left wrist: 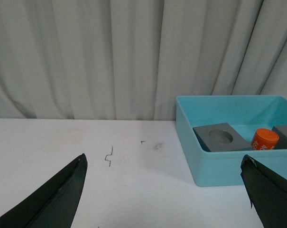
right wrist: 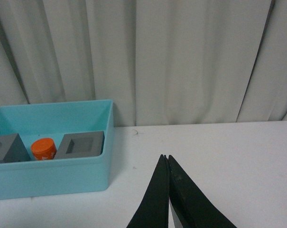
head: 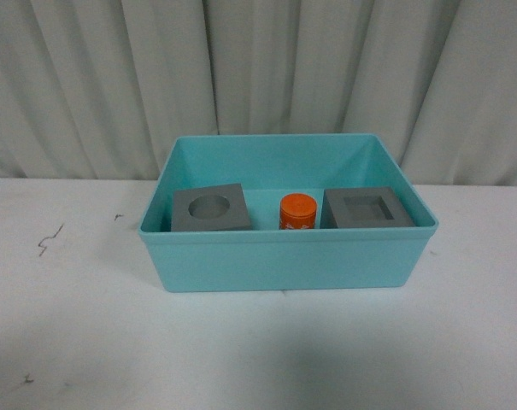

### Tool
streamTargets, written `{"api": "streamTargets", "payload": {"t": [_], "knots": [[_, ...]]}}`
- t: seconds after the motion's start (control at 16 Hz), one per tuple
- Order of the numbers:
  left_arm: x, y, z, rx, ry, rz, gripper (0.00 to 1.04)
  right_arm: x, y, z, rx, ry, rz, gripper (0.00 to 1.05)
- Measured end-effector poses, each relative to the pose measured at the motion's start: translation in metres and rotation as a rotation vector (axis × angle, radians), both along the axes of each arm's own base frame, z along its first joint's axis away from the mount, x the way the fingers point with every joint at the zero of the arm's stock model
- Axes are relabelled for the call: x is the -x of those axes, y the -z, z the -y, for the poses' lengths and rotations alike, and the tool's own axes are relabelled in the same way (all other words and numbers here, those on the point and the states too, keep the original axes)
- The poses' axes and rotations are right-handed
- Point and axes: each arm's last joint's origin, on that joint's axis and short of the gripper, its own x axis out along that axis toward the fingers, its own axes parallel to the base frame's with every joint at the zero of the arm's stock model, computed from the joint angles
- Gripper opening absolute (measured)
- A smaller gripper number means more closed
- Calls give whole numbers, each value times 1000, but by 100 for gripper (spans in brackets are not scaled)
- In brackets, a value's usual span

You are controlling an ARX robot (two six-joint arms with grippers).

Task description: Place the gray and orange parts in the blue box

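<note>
Front view shows you neither arm. Your left gripper point(left wrist: 164, 190) stands spread wide, empty; your right gripper point(right wrist: 167, 190) is pressed together, empty. Both are cut off at the frame edge. In the blue box point(head: 284, 260), its near wall hides the bases of both gray cubes point(head: 210, 209) and the orange cylinder point(head: 297, 210) between them. White table point(head: 70, 325), scuffed; pale curtain point(head: 113, 77) behind.
</note>
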Motion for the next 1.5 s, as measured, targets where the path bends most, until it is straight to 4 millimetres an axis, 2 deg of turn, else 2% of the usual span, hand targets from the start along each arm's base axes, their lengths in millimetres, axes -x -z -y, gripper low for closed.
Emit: {"api": "streamTargets", "payload": {"t": [0.69, 0.81, 0.88, 1.06, 1.13, 1.19, 1.38, 1.5], "knots": [[0, 0, 0, 0, 0, 1, 98, 17, -1, 0, 0, 0, 5, 2], [0, 0, 0, 0, -1, 0, 98, 26, 6, 0, 0, -2, -45, 2], [0, 0, 0, 0, 0, 0, 98, 28, 0, 0, 0, -2, 16, 2], [0, 0, 0, 0, 0, 0, 98, 28, 3, 0, 0, -2, -3, 2], [0, 0, 0, 0, 0, 0, 98, 28, 3, 0, 0, -3, -5, 6], [0, 0, 0, 0, 0, 1, 98, 28, 3, 0, 0, -2, -5, 15], [0, 0, 0, 0, 0, 1, 98, 28, 3, 0, 0, -2, -4, 53], [0, 0, 0, 0, 0, 0, 98, 28, 3, 0, 0, -2, -4, 74]]}}
